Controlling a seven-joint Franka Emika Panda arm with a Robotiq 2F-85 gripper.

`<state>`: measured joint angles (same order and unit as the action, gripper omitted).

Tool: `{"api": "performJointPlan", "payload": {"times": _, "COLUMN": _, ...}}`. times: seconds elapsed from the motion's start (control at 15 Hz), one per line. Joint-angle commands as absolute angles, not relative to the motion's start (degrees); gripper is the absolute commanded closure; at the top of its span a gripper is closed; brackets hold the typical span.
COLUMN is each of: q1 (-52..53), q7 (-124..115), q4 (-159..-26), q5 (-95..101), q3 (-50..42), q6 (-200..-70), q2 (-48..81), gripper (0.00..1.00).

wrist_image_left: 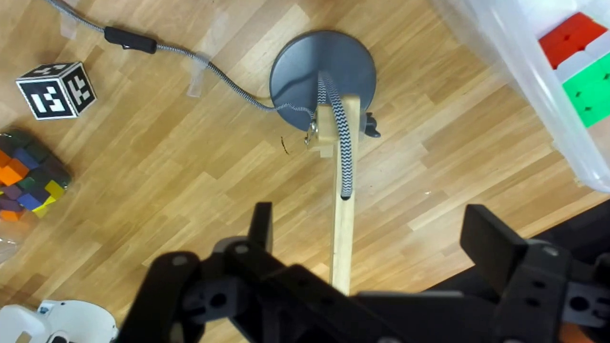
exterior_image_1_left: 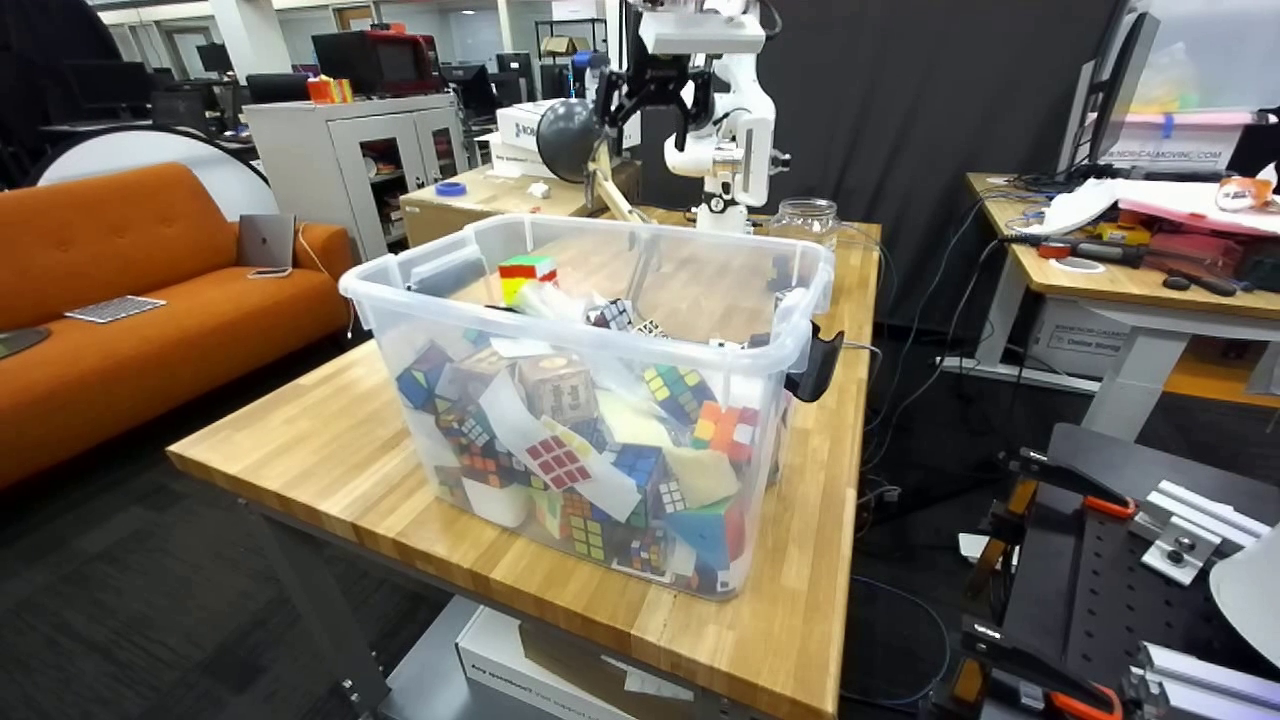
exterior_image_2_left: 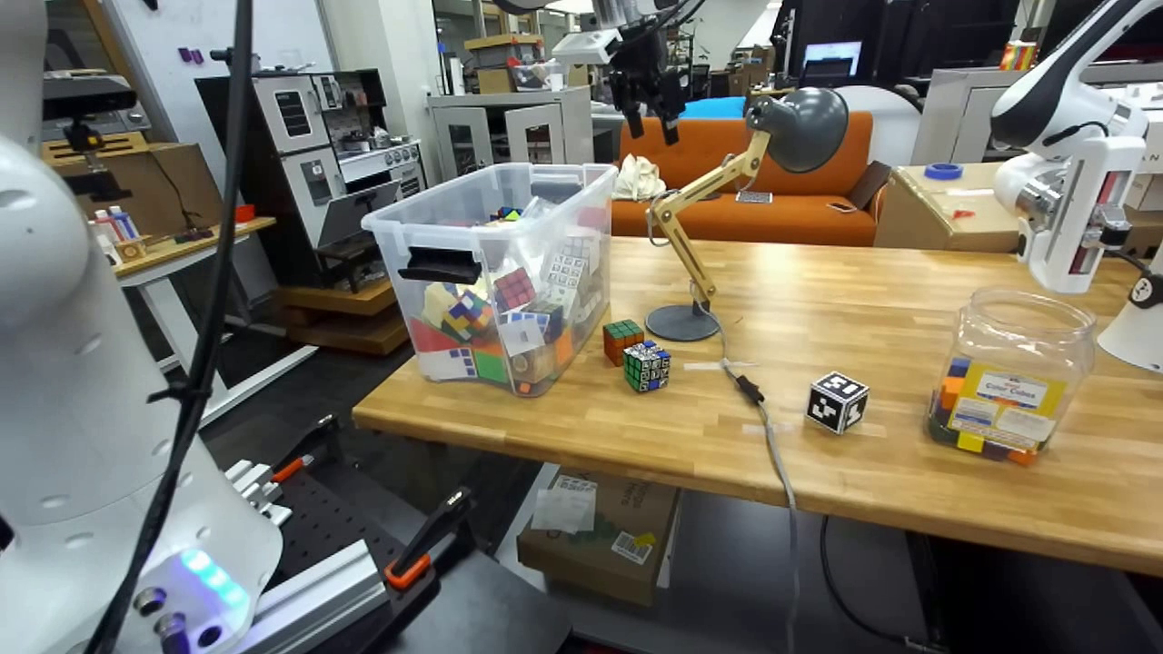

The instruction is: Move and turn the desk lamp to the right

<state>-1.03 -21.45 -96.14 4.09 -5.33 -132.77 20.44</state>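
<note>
The desk lamp has a dark grey bowl-shaped head, a jointed pale wooden arm and a round grey base; it shows in both exterior views (exterior_image_1_left: 568, 142) (exterior_image_2_left: 800, 129). It stands upright on the wooden table, its head leaning outward over the far part. In the wrist view its base and wooden arm (wrist_image_left: 342, 238) show from above; its head is out of view there. My gripper (wrist_image_left: 369, 210) is open and empty, with the lamp's arm running between and below the fingers. In both exterior views the gripper (exterior_image_1_left: 648, 138) (exterior_image_2_left: 652, 133) hangs above table height near the lamp's upper part.
A clear bin (exterior_image_1_left: 590, 330) (exterior_image_2_left: 491, 232) of puzzle cubes stands beside the lamp. Two loose cubes (exterior_image_2_left: 646, 366), a black-and-white marker cube (exterior_image_2_left: 838, 402), a clear jar (exterior_image_2_left: 1013, 381) and the lamp's cord (exterior_image_2_left: 772, 445) are on the table. Another white arm (exterior_image_2_left: 1072, 182) is at the far side.
</note>
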Motion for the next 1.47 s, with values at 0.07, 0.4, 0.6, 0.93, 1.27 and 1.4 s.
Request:
{"api": "performJointPlan", "payload": {"times": 0.07, "q1": -0.36, "q7": -21.51, "q4": -92.59, "q5": 3.78, "q3": -5.83, "q6": -132.49, "q2": 23.58, "gripper": 0.0}}
{"api": "performJointPlan", "payload": {"times": 0.4, "q1": -0.28, "q7": -21.57, "q4": -91.81, "q5": 3.72, "q3": -5.91, "q6": -132.51, "q2": 24.36, "gripper": 0.0}}
{"api": "performJointPlan", "payload": {"times": 0.6, "q1": -0.27, "q7": -21.57, "q4": -91.82, "q5": 3.72, "q3": -5.91, "q6": -132.51, "q2": 24.36, "gripper": 0.0}}
{"api": "performJointPlan", "payload": {"times": 0.93, "q1": -0.22, "q7": -24.1, "q4": -88.78, "q5": 3.94, "q3": -6.85, "q6": -133.91, "q2": 28.69, "gripper": 0.0}}
{"api": "performJointPlan", "payload": {"times": 1.27, "q1": 0.26, "q7": -25.5, "q4": -82.18, "q5": 4.32, "q3": -8.35, "q6": -135.59, "q2": 34.88, "gripper": 0.0}}
{"api": "performJointPlan", "payload": {"times": 1.4, "q1": 0.44, "q7": -26.23, "q4": -79.32, "q5": 4.29, "q3": -8.71, "q6": -135.15, "q2": 36.98, "gripper": 0.0}}
